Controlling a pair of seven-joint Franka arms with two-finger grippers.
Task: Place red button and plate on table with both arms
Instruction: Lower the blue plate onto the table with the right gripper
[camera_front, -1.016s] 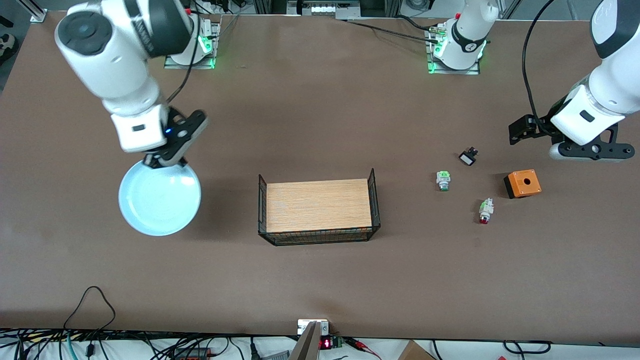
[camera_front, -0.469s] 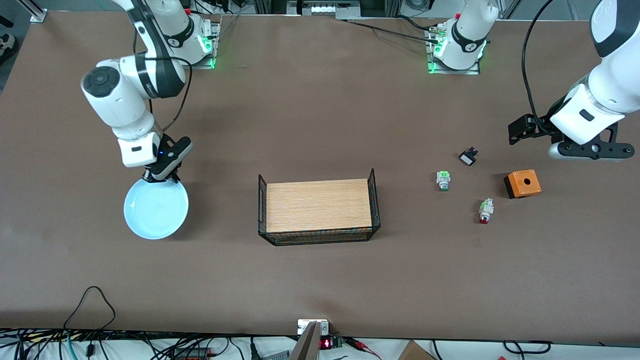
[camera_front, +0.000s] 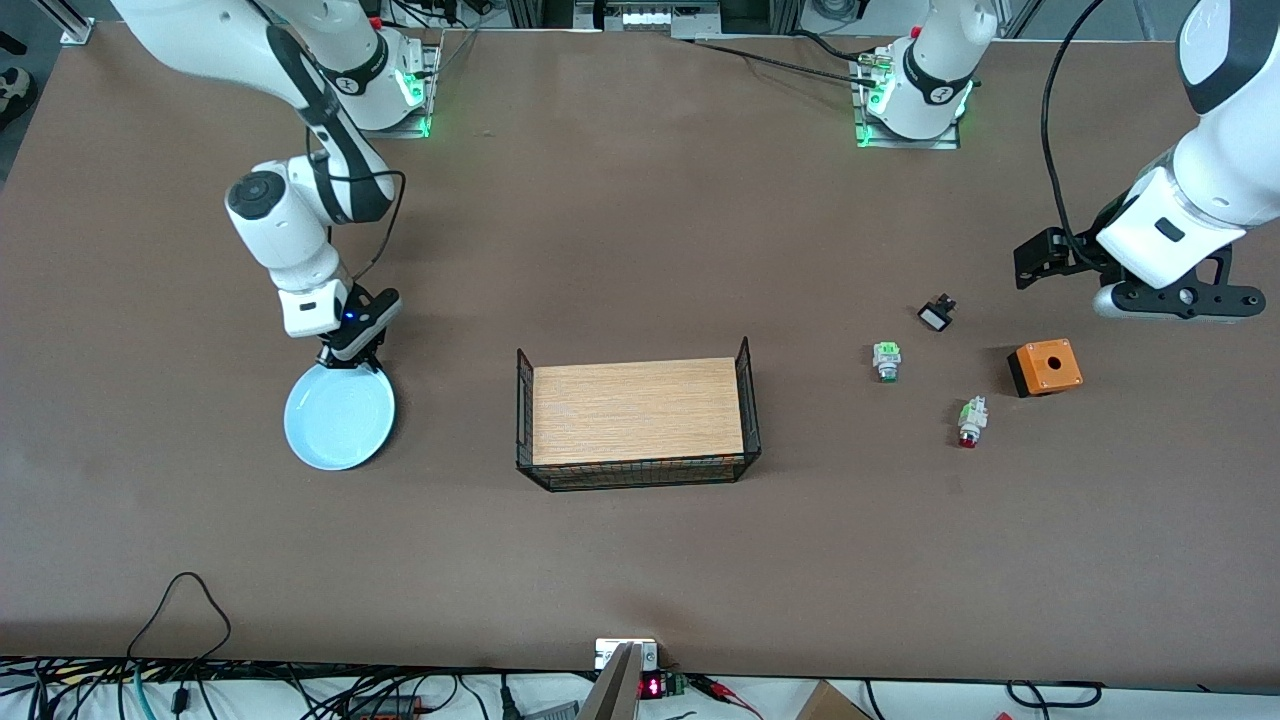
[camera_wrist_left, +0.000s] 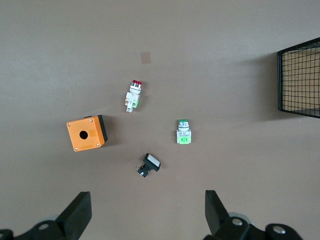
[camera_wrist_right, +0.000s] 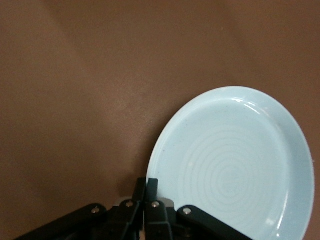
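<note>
The pale blue plate (camera_front: 340, 417) is low over the brown table (camera_front: 640, 230) at the right arm's end; I cannot tell if it touches. My right gripper (camera_front: 349, 362) is shut on its rim, which the right wrist view shows at the closed fingertips (camera_wrist_right: 152, 186) beside the plate (camera_wrist_right: 235, 165). The red button (camera_front: 968, 423) lies on its side on the table toward the left arm's end, and shows in the left wrist view (camera_wrist_left: 133, 95). My left gripper (camera_front: 1166, 300) is open and empty in the air above the table beside the orange box, fingers (camera_wrist_left: 76, 219) wide apart.
A wood-topped black wire rack (camera_front: 637, 410) stands mid-table. Near the red button lie a green-capped button (camera_front: 886, 361), a small black switch (camera_front: 937, 314) and an orange box with a hole (camera_front: 1045, 367). Cables run along the table's front edge.
My right arm has come down with the plate and shifted it toward the rack; the plate now sits much lower. The left arm has barely moved.
</note>
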